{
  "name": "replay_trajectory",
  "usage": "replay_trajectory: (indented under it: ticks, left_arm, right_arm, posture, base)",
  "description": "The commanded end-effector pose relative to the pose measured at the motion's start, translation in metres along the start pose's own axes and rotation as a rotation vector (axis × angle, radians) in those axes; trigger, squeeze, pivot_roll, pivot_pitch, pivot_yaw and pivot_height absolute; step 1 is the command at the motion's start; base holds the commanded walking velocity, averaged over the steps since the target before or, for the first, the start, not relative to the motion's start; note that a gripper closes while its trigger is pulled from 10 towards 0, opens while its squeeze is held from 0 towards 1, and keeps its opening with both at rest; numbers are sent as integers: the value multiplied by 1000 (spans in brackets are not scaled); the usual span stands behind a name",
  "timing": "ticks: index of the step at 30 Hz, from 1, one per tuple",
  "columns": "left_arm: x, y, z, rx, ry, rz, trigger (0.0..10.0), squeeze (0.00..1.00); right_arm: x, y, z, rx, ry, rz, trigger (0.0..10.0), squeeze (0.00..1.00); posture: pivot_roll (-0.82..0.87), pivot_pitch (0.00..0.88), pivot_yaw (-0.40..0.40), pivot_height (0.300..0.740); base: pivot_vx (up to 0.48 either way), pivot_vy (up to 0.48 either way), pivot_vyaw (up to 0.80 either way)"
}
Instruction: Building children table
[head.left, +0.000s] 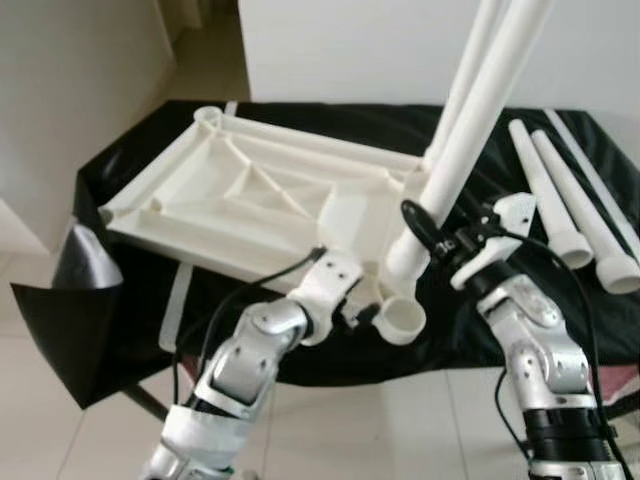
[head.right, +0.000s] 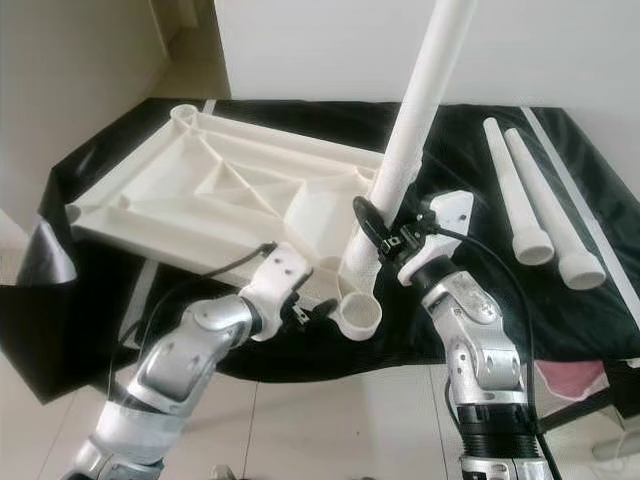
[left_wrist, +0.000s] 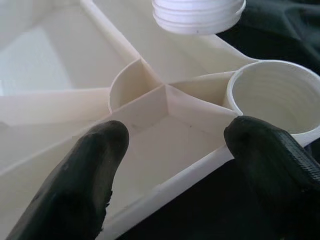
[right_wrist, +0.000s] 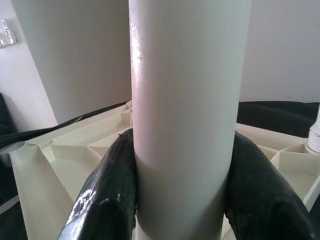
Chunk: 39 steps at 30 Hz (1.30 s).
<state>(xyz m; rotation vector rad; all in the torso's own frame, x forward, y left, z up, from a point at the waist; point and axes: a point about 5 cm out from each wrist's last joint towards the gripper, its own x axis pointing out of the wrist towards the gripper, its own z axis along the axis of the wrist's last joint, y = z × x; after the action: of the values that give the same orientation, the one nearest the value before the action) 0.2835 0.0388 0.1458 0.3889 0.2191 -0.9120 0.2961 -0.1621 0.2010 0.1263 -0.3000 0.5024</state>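
Here, an upside-down white tabletop (head.left: 250, 195) is laid on a black-covered surface (head.left: 460, 130), its near-right corner socket (head.left: 402, 320) open and threaded, with two spare legs (head.left: 575, 210) lying far right. A white leg (head.right: 400, 170) is clamped upright between the closed fingers of the right gripper (head.right: 385, 238), its threaded end held just above the socket, while the tabletop's near edge is straddled by the open left gripper (left_wrist: 172, 150). Cross-threading or a slide of the unclamped tabletop could be caused if the tilted leg is brought down off-centre.
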Motion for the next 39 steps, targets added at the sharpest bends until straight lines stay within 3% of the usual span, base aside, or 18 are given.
replay_trajectory:
  ticks: [1, 3, 4, 7, 10, 14, 18, 28, 33, 34, 37, 39]
  left_arm:
    - [1, -1, -28, -3, 147, 7, 10000, 0]
    - [1, 6, -33, 2, 175, 41, 10000, 0]
    - [-2, 17, -37, 0, 204, 85, 10000, 0]
    - [-3, 22, -38, 0, 208, 97, 10000, 0]
    - [-14, 42, -42, 46, 237, 135, 10000, 0]
    - [-18, 49, -43, 57, 246, 146, 10000, 0]
    - [-23, 69, -44, 82, 261, 198, 10000, 0]
    - [-22, 83, -43, 111, 258, 273, 10000, 0]
    - [-19, 74, -37, 112, 212, 223, 10000, 0]
    - [-16, 63, -32, 100, 164, 168, 10000, 0]
    - [-14, 53, -27, 87, 120, 123, 10000, 0]
    - [-10, 29, -15, 38, 11, 26, 10000, 0]
  right_arm:
    - [0, -1, 7, -10, -35, -3, 10000, 0]
    - [0, -2, 8, -11, -39, -6, 10000, 0]
    - [0, -2, 9, -16, -44, -12, 10000, 0]
    - [0, -2, 9, -18, -46, -12, 10000, 0]
    - [0, -3, 10, -23, -49, -15, 10000, 0]
    - [0, -3, 9, -26, -47, -13, 10000, 0]
    - [1, -1, 7, -32, -48, -5, 10000, 0]
    - [4, 6, 5, -36, -56, 33, 10000, 0]
    - [4, 11, 3, -37, -56, 63, 10000, 0]
    - [4, 13, 1, -45, -54, 86, 10000, 0]
    - [3, 16, 0, -49, -54, 104, 10000, 0]
    - [1, 19, -2, -54, -56, 144, 10000, 0]
  posture:
    - [-34, 67, 1, 740]
    - [-35, 66, 1, 740]
    - [-37, 67, 3, 740]
    - [-37, 68, 3, 740]
    - [-37, 68, 4, 740]
    - [-37, 69, 5, 740]
    - [-33, 68, 4, 740]
    - [-28, 72, 1, 740]
    - [-28, 72, -2, 740]
    - [-29, 73, -3, 740]
    - [-29, 74, -6, 740]
    - [-25, 77, -8, 740]
  base:
    - [0, 0, 0]
    - [0, 0, 0]
    - [0, 0, 0]
    - [0, 0, 0]
    - [0, 0, 0]
    - [0, 0, 0]
    - [0, 0, 0]
    - [0, 0, 0]
    - [0, 0, 0]
    - [0, 0, 0]
    - [0, 0, 0]
    - [0, 0, 0]
